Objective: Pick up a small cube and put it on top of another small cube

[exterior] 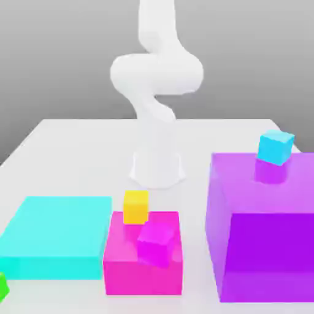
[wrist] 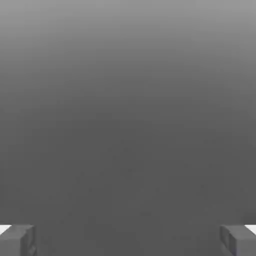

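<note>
Two finger tips are all you get of the pincer (wrist: 128,240) in the hand view, one grey pad (wrist: 17,240) at each lower corner, set wide apart with nothing between them, so you've got it fully spread and holding nothing. Behind the tips it's just plain grey.

Over in the exterior view, your green cube (exterior: 3,286) is way down at the near corner on the exterior view's left, cut off by the edge of the picture, sitting on the white table (exterior: 73,141) just beside the front corner of the flat cyan block (exterior: 55,236). The yellow cube (exterior: 135,206) is on the back edge of the pink box (exterior: 142,260), and a small magenta cube (exterior: 157,243) sits tilted on that same box, nearer the front. You can see those two are close together, but whether they touch, hard to say.

On the exterior view's right there's a big purple box (exterior: 264,230) with a little blue cube (exterior: 275,147) tilted at its top. The white arm (exterior: 156,92) stands at the back in the middle, curling upward, well apart from the green cube.
</note>
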